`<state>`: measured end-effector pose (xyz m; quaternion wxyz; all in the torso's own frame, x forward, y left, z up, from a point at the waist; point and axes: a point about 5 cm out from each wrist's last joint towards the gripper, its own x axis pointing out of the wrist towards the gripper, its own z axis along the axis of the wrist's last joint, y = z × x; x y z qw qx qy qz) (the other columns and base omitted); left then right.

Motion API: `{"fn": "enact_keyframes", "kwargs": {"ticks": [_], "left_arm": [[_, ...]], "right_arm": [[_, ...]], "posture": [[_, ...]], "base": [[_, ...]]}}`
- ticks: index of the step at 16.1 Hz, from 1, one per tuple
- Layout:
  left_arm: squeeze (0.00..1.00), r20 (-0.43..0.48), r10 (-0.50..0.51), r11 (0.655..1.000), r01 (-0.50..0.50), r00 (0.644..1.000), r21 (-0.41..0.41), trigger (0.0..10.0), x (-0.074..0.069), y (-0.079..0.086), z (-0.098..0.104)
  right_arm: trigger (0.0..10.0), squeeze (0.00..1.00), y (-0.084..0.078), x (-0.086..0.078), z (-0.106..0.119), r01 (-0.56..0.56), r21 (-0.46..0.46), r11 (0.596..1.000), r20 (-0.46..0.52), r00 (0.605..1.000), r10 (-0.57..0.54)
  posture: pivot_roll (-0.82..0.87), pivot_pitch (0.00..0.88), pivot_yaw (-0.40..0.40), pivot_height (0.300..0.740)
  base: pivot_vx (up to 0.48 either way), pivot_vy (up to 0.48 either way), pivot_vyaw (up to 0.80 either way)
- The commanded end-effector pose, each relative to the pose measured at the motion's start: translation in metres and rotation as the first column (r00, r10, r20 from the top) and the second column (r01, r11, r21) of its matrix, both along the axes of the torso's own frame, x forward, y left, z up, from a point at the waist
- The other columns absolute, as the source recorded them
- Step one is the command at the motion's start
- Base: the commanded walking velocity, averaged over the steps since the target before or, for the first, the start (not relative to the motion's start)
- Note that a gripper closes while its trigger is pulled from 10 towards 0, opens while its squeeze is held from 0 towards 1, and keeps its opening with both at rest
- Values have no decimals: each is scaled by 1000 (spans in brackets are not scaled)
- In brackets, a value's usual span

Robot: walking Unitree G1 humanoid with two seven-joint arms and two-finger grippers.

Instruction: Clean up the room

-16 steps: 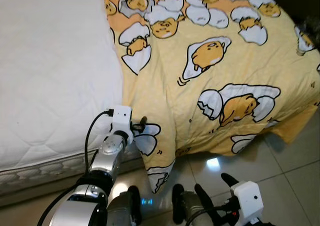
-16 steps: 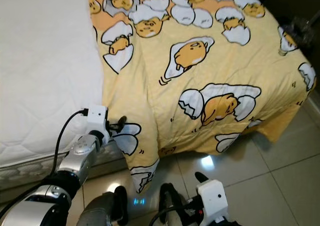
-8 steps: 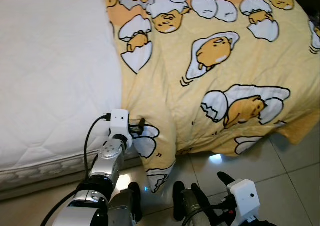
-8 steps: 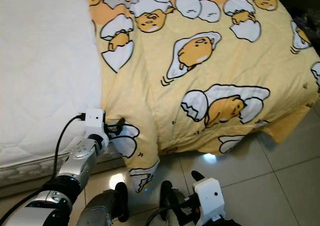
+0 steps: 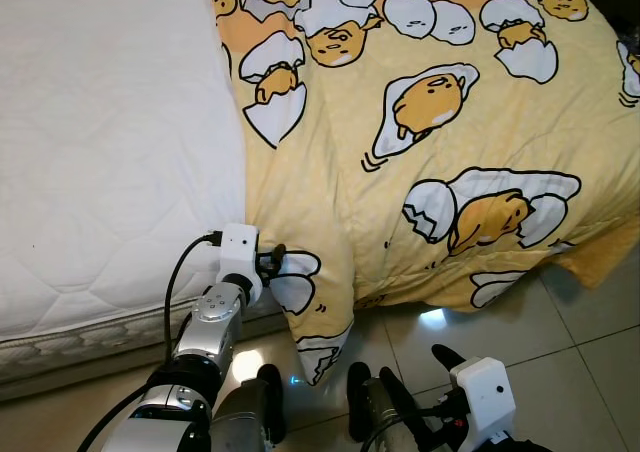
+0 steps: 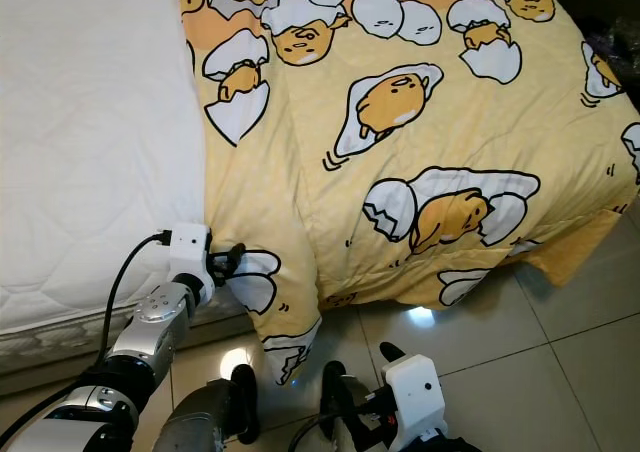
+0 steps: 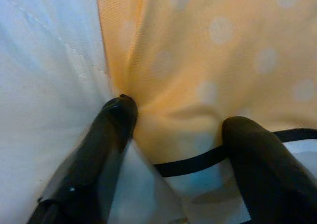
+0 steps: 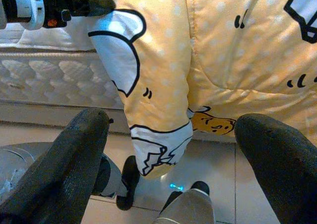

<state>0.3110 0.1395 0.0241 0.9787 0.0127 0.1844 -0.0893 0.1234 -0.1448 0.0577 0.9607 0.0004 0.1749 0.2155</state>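
Tiled floor — overhanging yellow blanket

The left gripper is jammed right up against the hanging yellow blanket at the mattress edge, fingers spread with fabric bunched between them, so there's basically no room on that side. The right gripper hangs open low over the tiled floor, well apart from the blanket's drooping corner. The robot's own feet crowd the floor just below that corner.
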Motion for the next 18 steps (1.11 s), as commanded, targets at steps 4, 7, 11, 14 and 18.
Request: {"fn": "enact_keyframes", "kwargs": {"ticks": [4, 7, 11, 14, 18], "left_arm": [[0, -129, -130, 985, 143, 983, 97, 0, -25, -19, -30], [0, -155, -80, 996, 84, 985, 20, 0, -21, -20, -29], [0, -151, -55, 997, 63, 987, 50, 0, -17, -7, -27], [0, -166, -31, 992, 51, 986, 119, 0, -20, 11, -30], [0, -182, 20, 957, 34, 983, 288, 0, -27, 55, -33]], "right_arm": [[10000, 0, 2, -4, -1, 10, 0, 1000, -19, 1000, -10], [10000, 0, 2, -3, 1, 12, 3, 1000, -12, 1000, -12], [10000, 0, 1, -4, 0, -7, 5, 1000, -16, 1000, 7], [10000, 0, 1, -2, 0, -6, 5, 1000, -15, 1000, 6], [10000, 0, 2, -2, -1, -6, 9, 1000, -17, 1000, 6]], "posture": [[-206, 332, -18, 740], [-210, 330, -18, 740], [-208, 323, -17, 740], [-203, 321, -12, 740], [-193, 322, -5, 740]], "base": [[0, 0, 0], [0, 0, 0], [0, 0, 0], [0, 0, 0], [0, 0, 0]]}}
